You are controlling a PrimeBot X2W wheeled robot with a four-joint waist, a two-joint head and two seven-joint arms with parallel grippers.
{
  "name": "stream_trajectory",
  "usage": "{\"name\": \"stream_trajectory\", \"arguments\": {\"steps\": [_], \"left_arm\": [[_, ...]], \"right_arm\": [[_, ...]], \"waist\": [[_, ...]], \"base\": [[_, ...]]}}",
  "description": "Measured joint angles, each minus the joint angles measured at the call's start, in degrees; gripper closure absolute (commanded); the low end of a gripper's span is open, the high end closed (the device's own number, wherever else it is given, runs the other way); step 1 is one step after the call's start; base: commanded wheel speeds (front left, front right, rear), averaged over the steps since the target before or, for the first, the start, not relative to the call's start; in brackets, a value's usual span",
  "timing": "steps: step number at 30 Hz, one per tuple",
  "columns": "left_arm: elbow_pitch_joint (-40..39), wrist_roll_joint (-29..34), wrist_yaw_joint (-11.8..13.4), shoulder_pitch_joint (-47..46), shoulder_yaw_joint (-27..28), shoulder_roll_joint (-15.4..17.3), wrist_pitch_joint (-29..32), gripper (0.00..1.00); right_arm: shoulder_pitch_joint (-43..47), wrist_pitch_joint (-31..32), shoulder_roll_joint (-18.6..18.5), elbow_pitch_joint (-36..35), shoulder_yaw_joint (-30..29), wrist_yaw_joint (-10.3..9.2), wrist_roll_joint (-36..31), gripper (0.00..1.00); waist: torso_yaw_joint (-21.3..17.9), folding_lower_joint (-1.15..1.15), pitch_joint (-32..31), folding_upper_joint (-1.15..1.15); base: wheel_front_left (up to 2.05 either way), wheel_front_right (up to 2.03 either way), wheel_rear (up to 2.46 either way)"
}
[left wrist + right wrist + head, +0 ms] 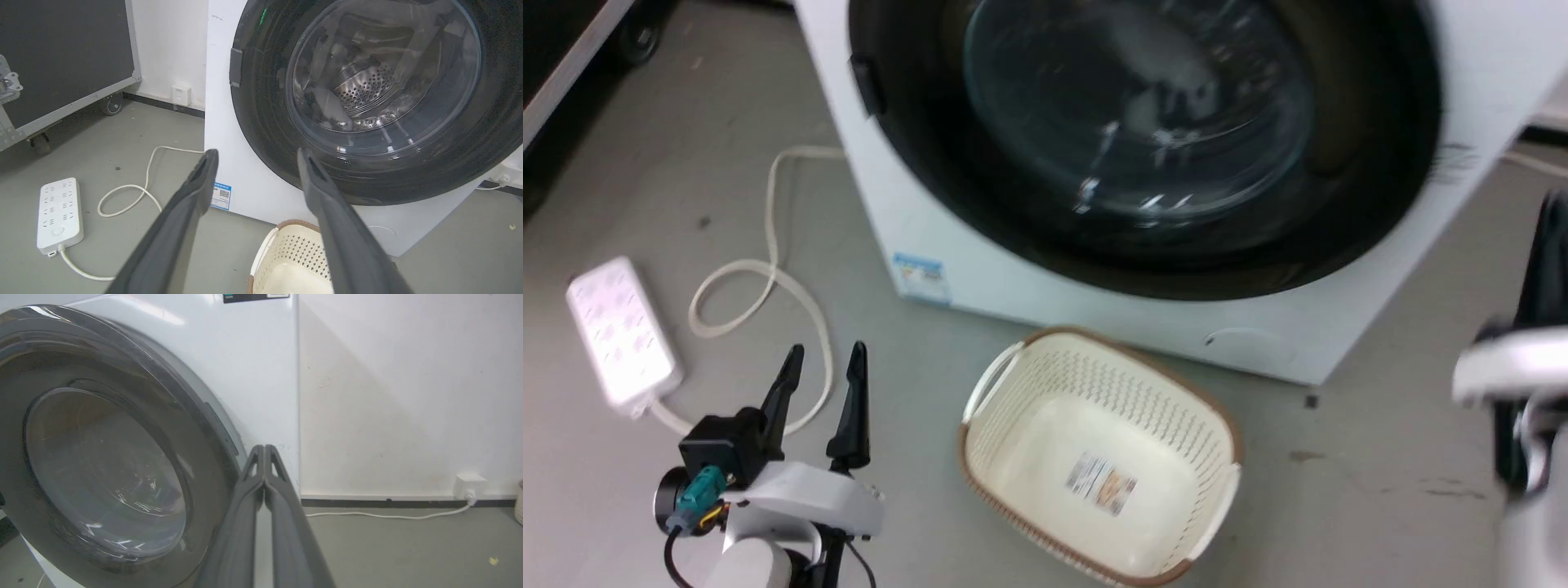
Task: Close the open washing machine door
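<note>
Grey concrete flooring is spreading out before a white wall, and the washing machine point(1013, 286) is standing at the far side of it. The washing machine door point(1143, 147) is lying against the machine's front, its black rim looking flush or nearly so. Whether the latch is catching I cannot tell.

The right gripper point(264, 448) is pointing its fingers, pressed together with nothing between them, at the right edge of the door rim, very close to it. Contact is not clear. The left gripper point(827, 353) is hanging to the near left above the floor, its fingers spread apart and empty.

If the door is only resting shut, it is risking a spring back open once the pressure goes. The closed fingertips are also liable to slide off the glossy rim if they are pushing at a slant. The power strip point(621, 331) and its looping cable point(768, 278) are lying on the floor at the left, where a wheel or the left arm could snag them.

The cream laundry basket point(1111, 377) is sitting just near of the machine, holding nothing but a label point(1101, 483) on its bottom; it is close enough to get knocked. Through the glass the steel drum point(367, 85) is showing, with a pale shape inside that may be only a reflection.
</note>
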Motion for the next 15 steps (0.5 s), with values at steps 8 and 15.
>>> {"name": "stream_trajectory", "arguments": {"steps": [8,15], "left_arm": [[0.3,2.5,-0.1,2.1,-0.6,1.2,0.0,0.0],[1.0,3.4,-1.0,2.3,-3.1,1.5,1.5,0.0]], "right_arm": [[20.9,0.0,0.0,-9.9,10.8,0.0,2.5,1.0],[29.0,1.5,0.0,-11.8,13.0,0.0,3.0,1.0]], "waist": [[-5.8,0.0,-6.6,0.0],[-8.5,0.0,-9.9,0.0]], "base": [[0.0,0.0,0.0],[0.0,0.0,0.0]]}}
